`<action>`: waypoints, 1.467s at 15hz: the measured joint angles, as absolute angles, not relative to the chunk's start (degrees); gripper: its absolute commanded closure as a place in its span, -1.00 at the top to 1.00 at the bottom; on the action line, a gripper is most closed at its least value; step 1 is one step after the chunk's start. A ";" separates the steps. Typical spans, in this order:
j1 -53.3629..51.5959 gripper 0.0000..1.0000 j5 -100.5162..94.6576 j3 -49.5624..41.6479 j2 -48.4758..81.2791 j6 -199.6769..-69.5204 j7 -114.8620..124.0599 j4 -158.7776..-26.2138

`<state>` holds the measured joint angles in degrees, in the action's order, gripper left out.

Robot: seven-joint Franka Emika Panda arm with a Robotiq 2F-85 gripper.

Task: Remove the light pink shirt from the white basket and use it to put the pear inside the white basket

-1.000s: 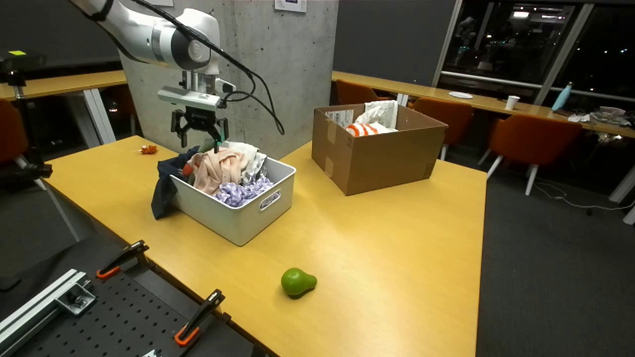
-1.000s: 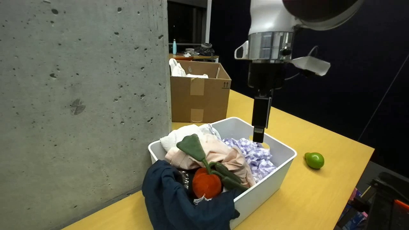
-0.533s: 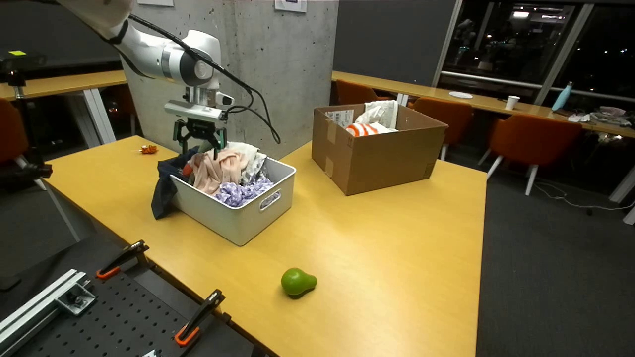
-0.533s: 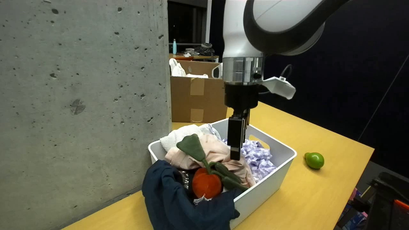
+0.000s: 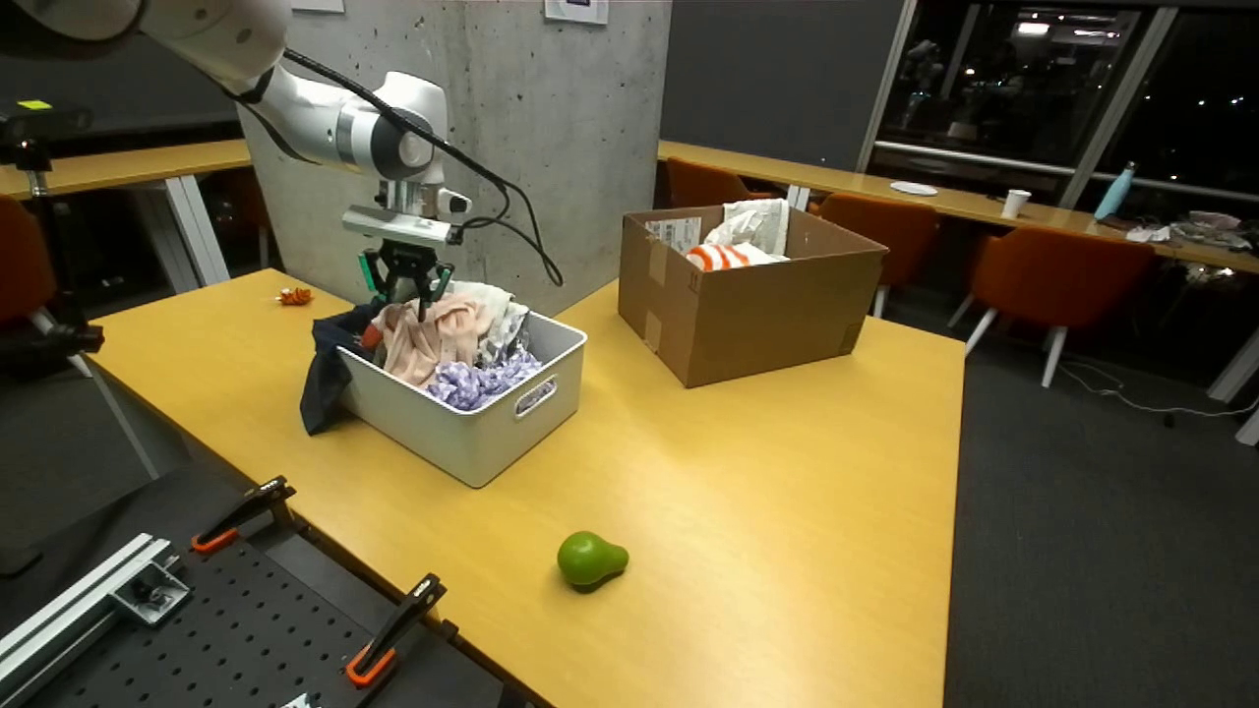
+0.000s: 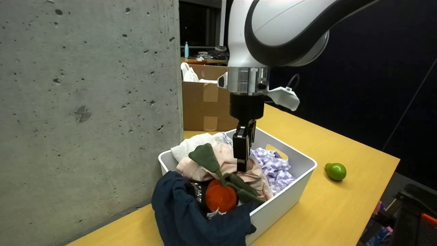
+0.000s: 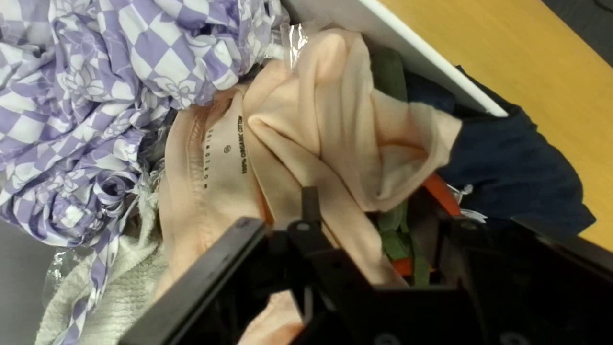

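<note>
The light pink shirt (image 5: pixel 433 339) lies crumpled on top in the white basket (image 5: pixel 462 447). It also shows in an exterior view (image 6: pixel 223 155) and fills the middle of the wrist view (image 7: pixel 297 129). The green pear (image 5: pixel 590 559) lies on the table outside the basket, and shows in an exterior view too (image 6: pixel 336 171). My gripper (image 5: pixel 404 304) points down over the basket at the shirt. In the wrist view its fingers stand apart, one over the shirt, the other near the orange plush. Whether the fingertips touch cloth I cannot tell.
Purple checked cloth (image 6: pixel 271 167), a white towel (image 6: pixel 191 145), an orange plush with green leaves (image 6: pixel 220 196) and navy cloth (image 6: pixel 198 218) share the basket. The navy cloth hangs over its rim. A cardboard box (image 5: pixel 777 315) and a concrete pillar (image 6: pixel 88 102) stand close by.
My gripper has come down toward the shirt and shifted over it, toward the plush side. Its fingers look somewhat closer together than before. Shirt, basket and pear have not moved.
</note>
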<state>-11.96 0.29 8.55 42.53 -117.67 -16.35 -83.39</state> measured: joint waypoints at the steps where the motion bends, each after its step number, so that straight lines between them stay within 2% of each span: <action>1: -12.00 -0.73 0.29 8.59 42.79 -117.24 -16.38 -82.85; 3: -12.04 -0.98 0.29 8.67 43.05 -116.06 -16.39 -82.00; 4: -12.04 -1.00 0.29 8.69 43.14 -115.59 -16.40 -81.63; 13: -9.45 -0.99 0.30 8.63 41.08 -113.79 -16.24 -81.45; 22: -1.50 -0.99 0.64 6.15 21.77 -114.00 -14.54 -97.15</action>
<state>-1.50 0.64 6.15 21.77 -114.00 -14.54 -97.15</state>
